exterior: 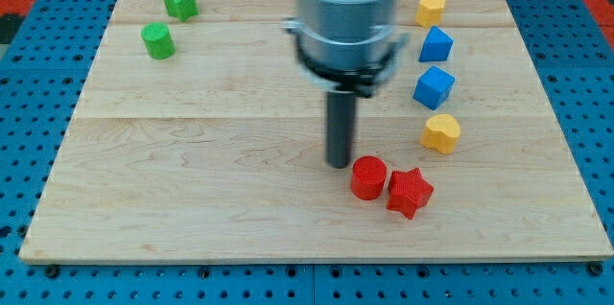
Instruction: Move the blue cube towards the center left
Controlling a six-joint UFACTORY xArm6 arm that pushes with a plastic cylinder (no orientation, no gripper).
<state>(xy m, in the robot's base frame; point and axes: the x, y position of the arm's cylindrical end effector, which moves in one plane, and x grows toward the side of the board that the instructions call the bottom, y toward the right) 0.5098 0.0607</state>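
The blue cube (434, 86) sits on the worktop (192, 190) near the view's right edge, between a blue block of unclear shape (436, 45) above and a yellow heart-like block (441, 133) below. It looks small, light, rigid and likely to slide easily, so a push square on its right face should drive it leftward without spinning. The arm carries no pincer; the rod's tip (339, 164) rests well left of it, just beside the red cylinder (368, 177).
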